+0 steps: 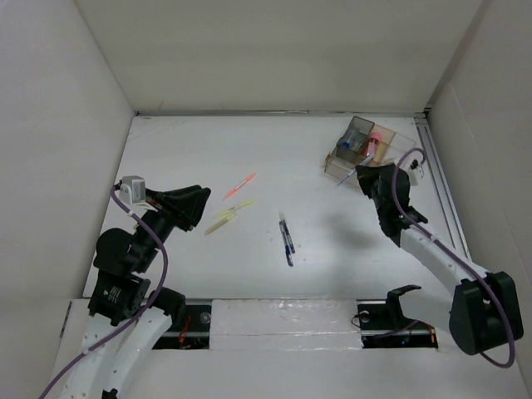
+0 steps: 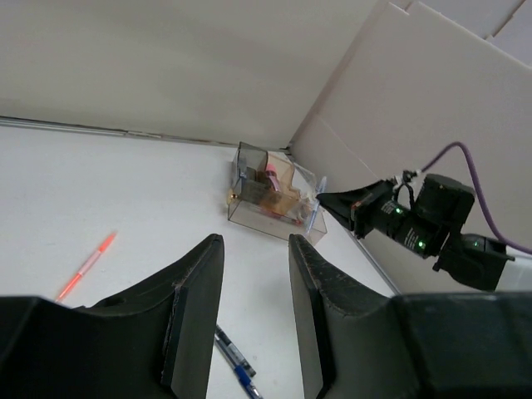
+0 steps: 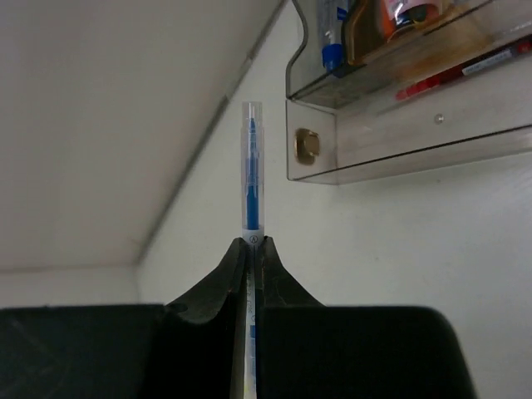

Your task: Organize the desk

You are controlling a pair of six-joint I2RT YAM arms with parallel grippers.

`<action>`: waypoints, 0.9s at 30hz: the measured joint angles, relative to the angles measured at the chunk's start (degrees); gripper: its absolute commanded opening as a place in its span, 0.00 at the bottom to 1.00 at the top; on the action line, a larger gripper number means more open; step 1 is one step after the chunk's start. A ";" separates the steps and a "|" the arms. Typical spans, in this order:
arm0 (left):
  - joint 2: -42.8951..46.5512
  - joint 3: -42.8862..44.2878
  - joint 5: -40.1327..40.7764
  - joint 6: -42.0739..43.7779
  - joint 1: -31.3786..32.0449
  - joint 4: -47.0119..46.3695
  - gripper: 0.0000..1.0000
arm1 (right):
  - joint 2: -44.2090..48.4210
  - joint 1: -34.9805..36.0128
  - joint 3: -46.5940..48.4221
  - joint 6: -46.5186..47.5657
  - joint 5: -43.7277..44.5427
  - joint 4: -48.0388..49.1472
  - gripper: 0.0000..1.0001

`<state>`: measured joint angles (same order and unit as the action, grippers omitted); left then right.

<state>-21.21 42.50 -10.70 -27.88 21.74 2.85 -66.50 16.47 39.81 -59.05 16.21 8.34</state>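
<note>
On the white desk [image 1: 332, 233], my right gripper [image 1: 362, 178] is shut on a blue pen [image 3: 252, 170], held over the front edge of the clear organizer box [image 1: 366, 150]; the pen [image 1: 350, 173] points toward the box. The box [image 3: 399, 125] holds several items. My left gripper [image 1: 195, 208] is open and empty at the left, above the desk. Near it lie an orange pen [image 1: 239, 185] and two yellow pens [image 1: 229, 218]. Two dark blue pens [image 1: 286, 238] lie mid-desk and also show between my left fingers [image 2: 233, 362].
White walls enclose the desk on three sides. A metal rail [image 1: 440, 187] runs along the right side. The organizer box [image 2: 270, 199] stands at the far right corner, close to the rail and back wall.
</note>
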 measured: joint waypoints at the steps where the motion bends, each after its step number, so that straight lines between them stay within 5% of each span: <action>1: 0.02 0.00 -0.07 0.00 0.00 -0.02 0.33 | 1.38 -0.96 -2.91 -4.66 0.98 2.69 0.00; 5: 0.11 0.00 -0.09 0.00 0.00 -0.02 0.33 | 1.51 -3.17 -10.86 -19.78 3.54 10.58 0.00; 11: 0.15 0.00 -0.52 0.00 0.00 0.00 0.33 | -7.34 -5.68 -9.18 -32.65 6.08 13.35 0.00; 17: 0.50 0.00 -0.81 0.00 0.00 -0.02 0.33 | -18.08 -10.03 -8.26 -41.94 3.58 19.43 0.00; 27: 0.50 0.00 -1.16 0.00 0.00 0.00 0.33 | -20.87 -13.60 -12.33 -48.13 -0.81 25.81 0.00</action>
<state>-20.71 42.50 -11.86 -27.88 21.74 2.85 -87.37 2.87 27.49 -107.18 15.40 34.15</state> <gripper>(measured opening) 0.330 0.045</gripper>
